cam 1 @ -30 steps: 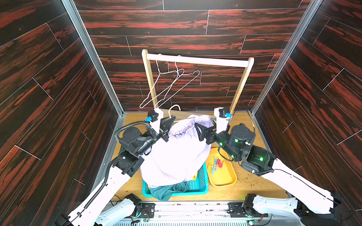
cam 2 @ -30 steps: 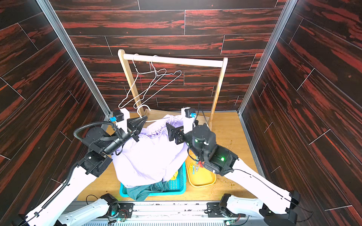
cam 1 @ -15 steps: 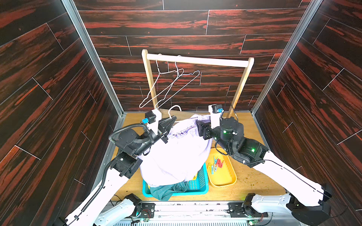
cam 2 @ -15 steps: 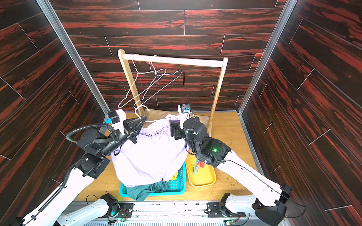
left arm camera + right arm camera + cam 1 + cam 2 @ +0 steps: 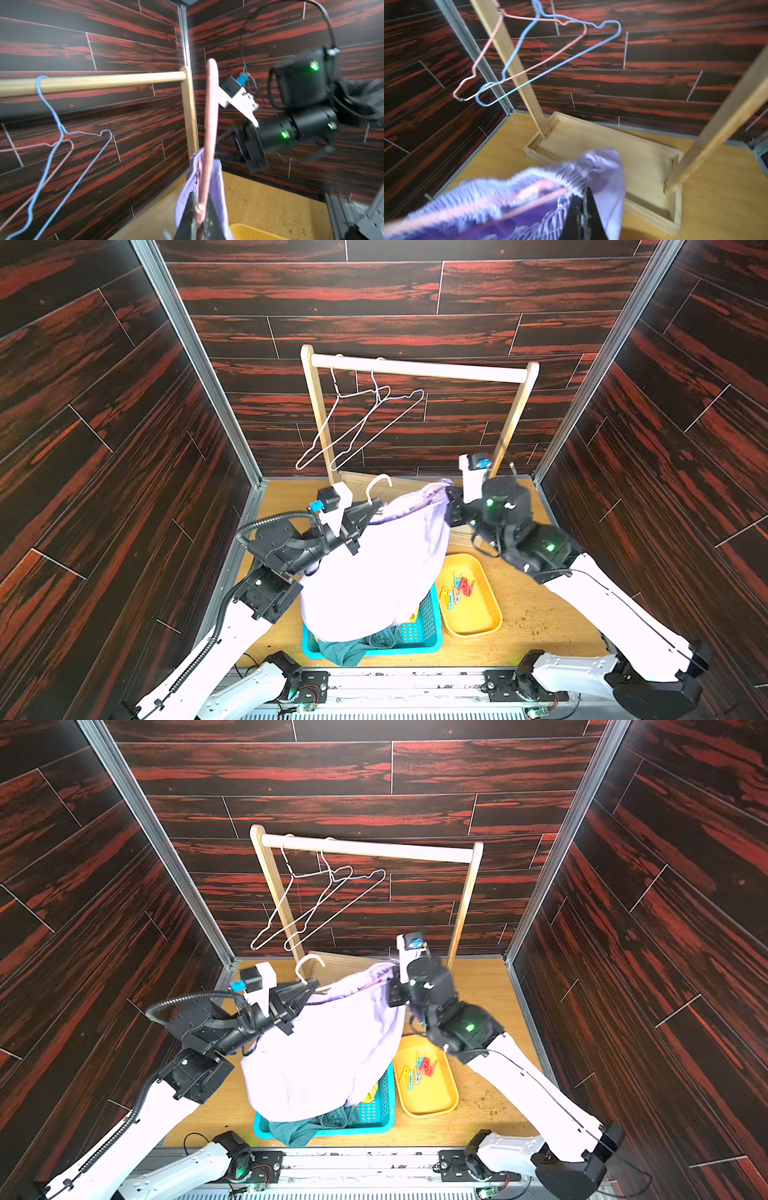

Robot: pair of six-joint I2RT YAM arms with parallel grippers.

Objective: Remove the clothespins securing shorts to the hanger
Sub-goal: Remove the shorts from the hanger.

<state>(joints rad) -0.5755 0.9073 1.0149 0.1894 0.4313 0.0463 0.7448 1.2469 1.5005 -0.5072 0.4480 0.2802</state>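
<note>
Swung back since a second ago, right hand [image 5: 584,205] now at the far end of the waistband, jaws gone from wide to pressed together; fabric pinched or not, impossible to tell through the blur. On the pale wooden counter [image 5: 540,614], a light wooden rack [image 5: 415,371] carrying two thin wire hangers [image 5: 357,427]. Held mid-air, smooth pale lavender shorts [image 5: 374,572] with gathered elastic waist, draped on a thick pink hanger [image 5: 209,124] clamped at its neck by left hand [image 5: 374,505]. Underneath, a turquoise perforated plastic basket [image 5: 430,626], mostly hidden, dark teal shorts [image 5: 345,653] spilling over its rim. Beside it, a glossy yellow oval tray [image 5: 478,622] holding small red, blue and yellow plastic clothespins [image 5: 459,587]. Waistband folds too blurred to make out any peg.
</note>
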